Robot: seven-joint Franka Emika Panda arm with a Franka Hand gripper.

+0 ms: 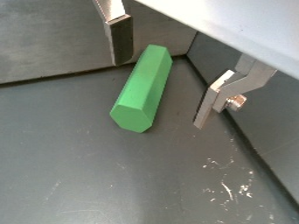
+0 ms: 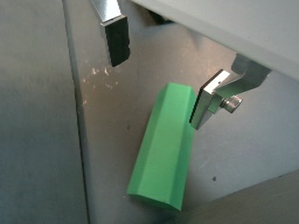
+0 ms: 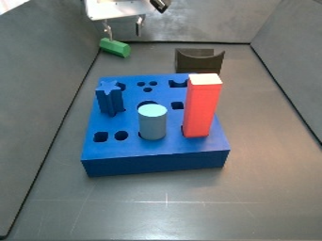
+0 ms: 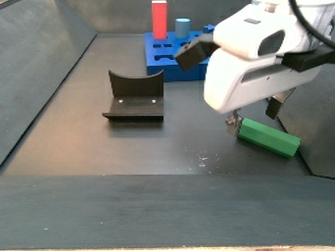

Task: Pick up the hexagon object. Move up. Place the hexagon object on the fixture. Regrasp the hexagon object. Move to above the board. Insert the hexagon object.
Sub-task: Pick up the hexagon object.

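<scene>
The hexagon object [image 1: 142,87], a small green prism bar, lies flat on the dark floor near the tray wall. In both wrist views my gripper [image 1: 163,74] is open just above it, one finger on each side and neither touching it. In a wrist view the bar [image 2: 163,149] runs out past the fingertips [image 2: 208,105]. In the side views the gripper [image 4: 256,120] hangs low over the green bar [image 4: 268,138], far from the board [image 3: 157,141]. The fixture [image 3: 197,59] stands behind the board with nothing on it.
A tall red block [image 3: 202,105] and a pale blue cylinder [image 3: 152,122] stand in the blue board's holes. The tray wall [image 1: 47,44] rises close behind the gripper. The fixture [image 4: 133,96] sits to one side of the gripper on the floor.
</scene>
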